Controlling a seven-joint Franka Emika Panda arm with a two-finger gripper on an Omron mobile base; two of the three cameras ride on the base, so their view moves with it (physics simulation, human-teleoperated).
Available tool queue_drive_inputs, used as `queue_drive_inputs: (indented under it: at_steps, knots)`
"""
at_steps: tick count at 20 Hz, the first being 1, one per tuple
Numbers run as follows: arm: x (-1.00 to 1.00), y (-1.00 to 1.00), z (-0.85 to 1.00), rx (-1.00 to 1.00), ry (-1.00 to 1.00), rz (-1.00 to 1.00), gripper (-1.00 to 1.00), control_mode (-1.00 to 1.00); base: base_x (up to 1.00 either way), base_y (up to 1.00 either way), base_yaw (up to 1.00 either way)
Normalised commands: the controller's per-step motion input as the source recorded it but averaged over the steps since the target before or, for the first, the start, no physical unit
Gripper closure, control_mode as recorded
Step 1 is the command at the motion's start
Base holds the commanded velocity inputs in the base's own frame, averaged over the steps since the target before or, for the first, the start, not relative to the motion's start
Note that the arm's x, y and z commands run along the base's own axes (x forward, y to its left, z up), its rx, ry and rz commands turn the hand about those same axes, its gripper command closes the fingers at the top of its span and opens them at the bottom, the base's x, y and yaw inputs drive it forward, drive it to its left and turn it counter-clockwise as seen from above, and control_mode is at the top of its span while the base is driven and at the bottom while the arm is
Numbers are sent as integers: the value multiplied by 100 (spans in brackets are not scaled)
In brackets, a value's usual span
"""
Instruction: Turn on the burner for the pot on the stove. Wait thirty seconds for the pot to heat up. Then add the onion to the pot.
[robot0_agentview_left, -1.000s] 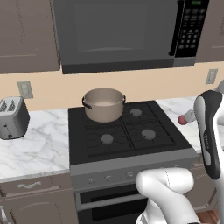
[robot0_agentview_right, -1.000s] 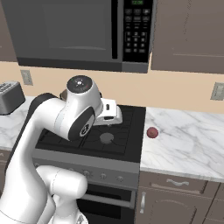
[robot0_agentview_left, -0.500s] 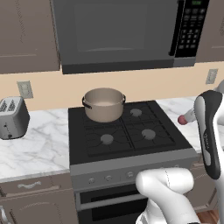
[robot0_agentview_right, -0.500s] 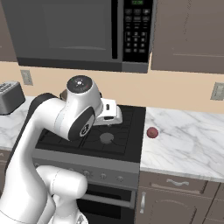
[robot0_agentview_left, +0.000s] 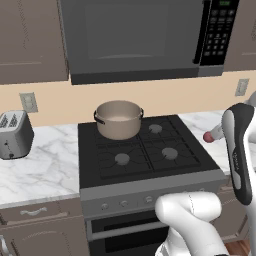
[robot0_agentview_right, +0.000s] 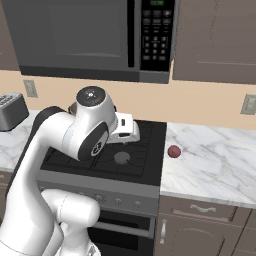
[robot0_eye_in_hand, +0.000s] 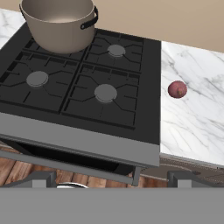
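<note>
The tan pot (robot0_agentview_left: 119, 119) stands on the back-left quarter of the black stove (robot0_agentview_left: 145, 150); it hides the burner beneath it. From the hand, the pot (robot0_eye_in_hand: 59, 22) is at the top left. The dark-red onion (robot0_eye_in_hand: 177, 89) lies on the marble counter just right of the stove; in the left base view the onion (robot0_agentview_right: 174, 151) (robot0_agentview_left: 208, 137) sits partly behind my arm. My gripper (robot0_eye_in_hand: 113, 180) hovers above the stove's front edge, open, with nothing between its fingertips (robot0_eye_in_hand: 43, 178). Small grey knobs (robot0_agentview_left: 124, 202) line the front panel.
Three bare burner caps show on the cooktop (robot0_eye_in_hand: 105, 92). A microwave (robot0_agentview_left: 135, 37) hangs above the stove. A toaster (robot0_agentview_left: 14, 134) stands on the left counter. Marble counter (robot0_agentview_right: 215, 160) stretches right of the onion. Cabinets and drawers sit below.
</note>
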Motion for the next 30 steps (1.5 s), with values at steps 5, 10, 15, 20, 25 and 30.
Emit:
queue_drive_inputs:
  at_steps: [5,10,15,20,25,30]
  knots:
    - [0,0,0,0,0,0,-100,-100,0,0,0]
    - [0,0,0,0,0,0,-100,-100,0,0,0]
    - [0,0,0,0,0,0,-100,-100,0,0,0]
    - [0,0,0,0,0,0,-100,-100,0,0,0]
    - [0,0,0,0,0,0,-100,-100,0,0,0]
    - [0,0,-1,0,0,-2,-100,-100,0,0,0]
